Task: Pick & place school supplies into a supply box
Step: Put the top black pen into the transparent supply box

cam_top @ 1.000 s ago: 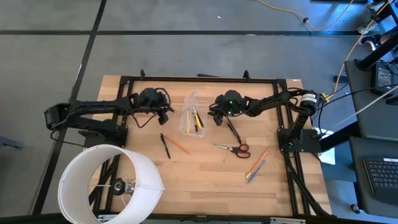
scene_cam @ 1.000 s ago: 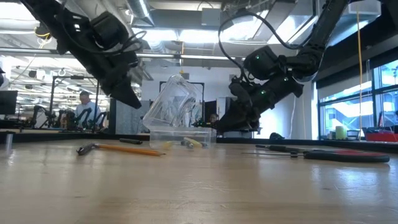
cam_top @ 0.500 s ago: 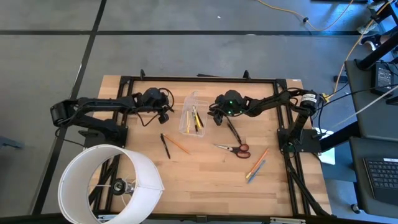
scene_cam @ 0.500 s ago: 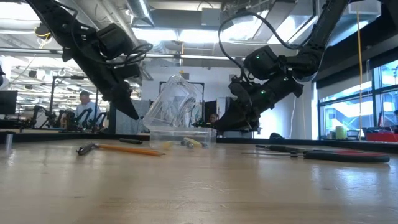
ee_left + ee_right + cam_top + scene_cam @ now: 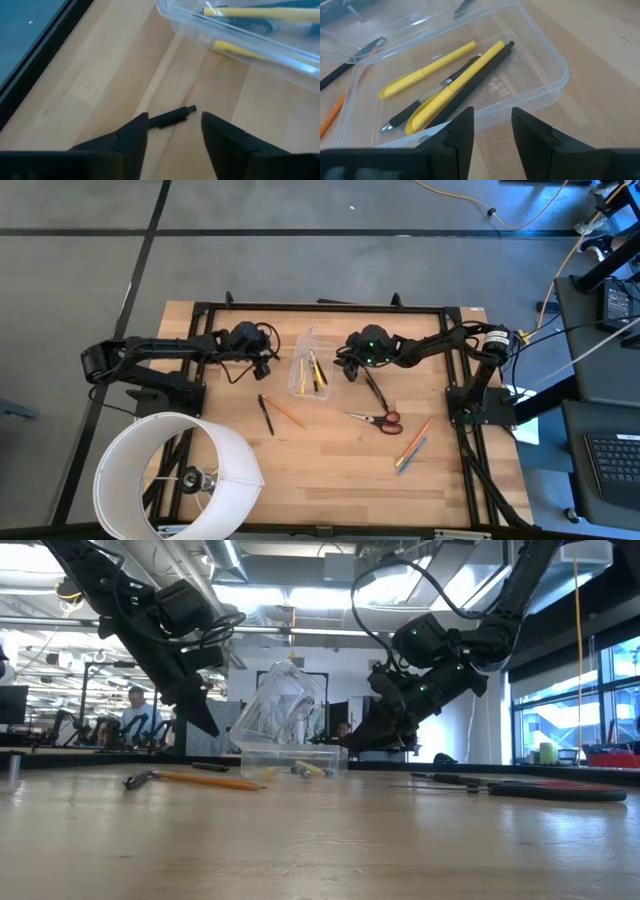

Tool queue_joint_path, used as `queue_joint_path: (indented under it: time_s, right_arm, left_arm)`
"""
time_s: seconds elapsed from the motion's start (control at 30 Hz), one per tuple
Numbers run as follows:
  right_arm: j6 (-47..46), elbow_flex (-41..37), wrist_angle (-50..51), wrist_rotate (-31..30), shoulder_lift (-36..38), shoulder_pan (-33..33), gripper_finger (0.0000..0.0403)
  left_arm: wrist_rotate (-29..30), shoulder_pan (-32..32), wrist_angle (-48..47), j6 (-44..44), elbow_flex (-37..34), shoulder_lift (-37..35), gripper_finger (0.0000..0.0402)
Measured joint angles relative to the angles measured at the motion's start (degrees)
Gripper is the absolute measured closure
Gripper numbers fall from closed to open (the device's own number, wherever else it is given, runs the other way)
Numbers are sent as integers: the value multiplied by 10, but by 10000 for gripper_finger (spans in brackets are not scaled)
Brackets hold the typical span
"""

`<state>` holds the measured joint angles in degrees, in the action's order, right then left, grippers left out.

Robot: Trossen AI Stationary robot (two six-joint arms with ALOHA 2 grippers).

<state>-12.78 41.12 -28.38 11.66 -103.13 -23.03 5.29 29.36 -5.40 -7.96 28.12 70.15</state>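
Beside the clear supply box [image 5: 309, 366], the left tool [image 5: 172, 131] has just spread its fingers and hangs empty above a black pen [image 5: 173, 117] on the tabletop [image 5: 330, 470], likely its next pick; right tool [image 5: 492, 129], parted and empty, waits at the box's other side.

Both arms are matte black, jointed and looped with black cables. The right arm [image 5: 420, 348] shows a green light near its wrist. Each gripper's fingers [image 5: 131, 136] are dark, angular wedges.
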Motion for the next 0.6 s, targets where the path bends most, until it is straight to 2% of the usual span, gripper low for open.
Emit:
queue_joint_path:
  time_s: [0.13,0.27,0.43,0.6]
  right_arm:
    - [0,0,0,0,0,0,267]
    - [0,0,0,0,0,0,267]
    - [14,0,0,0,0,0,267]
    - [14,0,0,-1,0,0,267]
  left_arm:
    - [-21,0,0,24,0,0,181]
    - [-24,0,3,60,0,0,170]
    - [-23,0,7,1,1,1,169]
    - [-23,0,-38,-64,62,50,174]
